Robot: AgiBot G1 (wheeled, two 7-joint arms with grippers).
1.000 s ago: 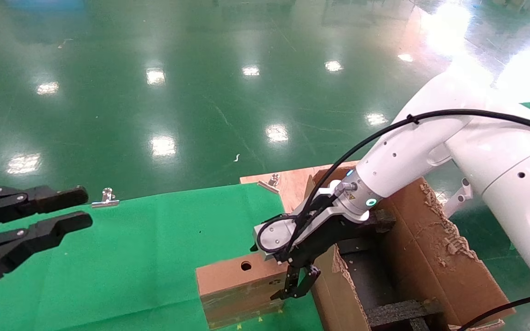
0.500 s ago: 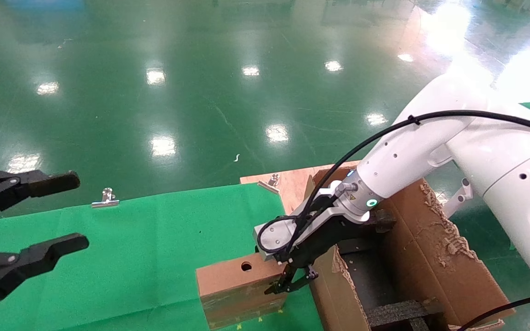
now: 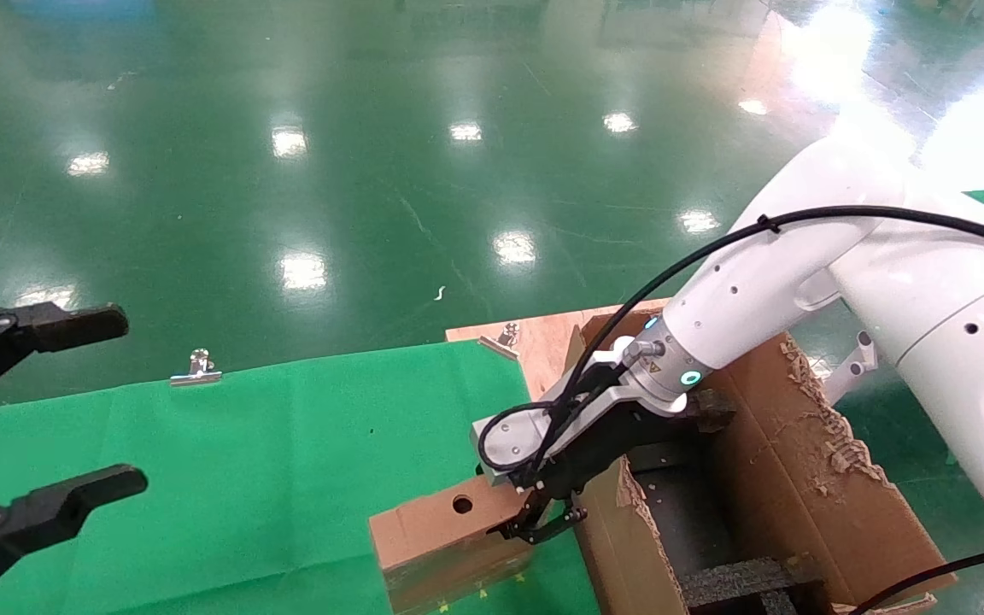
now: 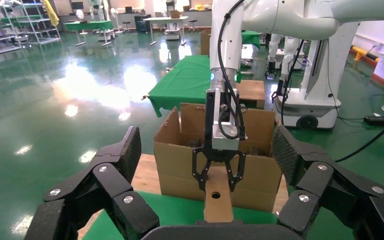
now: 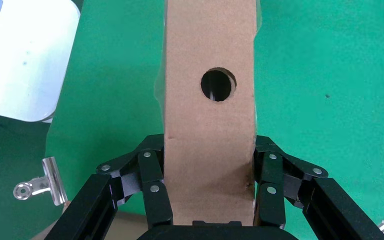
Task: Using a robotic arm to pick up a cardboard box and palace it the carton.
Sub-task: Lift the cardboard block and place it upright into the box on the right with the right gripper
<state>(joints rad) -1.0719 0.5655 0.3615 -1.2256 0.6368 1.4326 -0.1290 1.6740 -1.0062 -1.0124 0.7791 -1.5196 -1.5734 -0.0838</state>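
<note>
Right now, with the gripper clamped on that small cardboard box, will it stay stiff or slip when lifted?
The cardboard box probably stays stiff: its sides look uncrushed under the right gripper. Held near one end, it may tilt. Its taped sides could be slightly slippery.

My table [image 3: 543, 342] wore a green cloth [image 3: 270, 478], clipped at its far edge by a metal clip [image 3: 196, 369]; the carton [image 3: 799, 478] stood at its right.
</note>
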